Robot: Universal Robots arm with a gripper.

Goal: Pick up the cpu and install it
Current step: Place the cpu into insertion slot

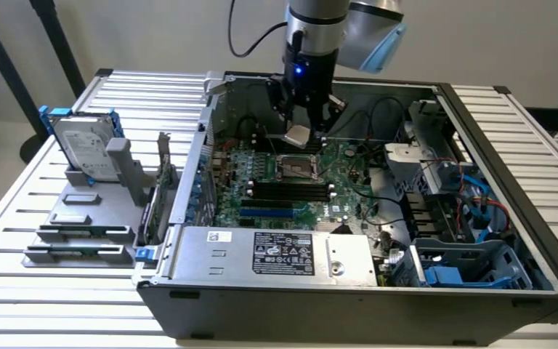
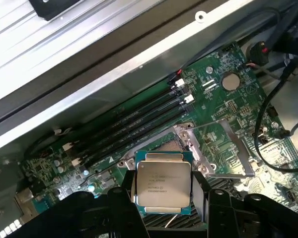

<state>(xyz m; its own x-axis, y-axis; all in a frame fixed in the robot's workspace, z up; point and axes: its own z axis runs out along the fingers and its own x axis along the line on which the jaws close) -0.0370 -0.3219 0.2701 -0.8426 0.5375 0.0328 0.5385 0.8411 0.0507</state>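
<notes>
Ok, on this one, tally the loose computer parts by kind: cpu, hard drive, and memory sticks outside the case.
cpu, held between the fingers: 1
hard drive, upright in its blue bracket: 1
memory sticks, lying flat to the exterior view's left of the case: 2
Total: 4

Silver-grey against green.
The flat square silver-grey metal cpu (image 2: 162,182) carries dark print; the flat green circuit board (image 2: 228,111) bears long black slots (image 2: 139,120).
</notes>
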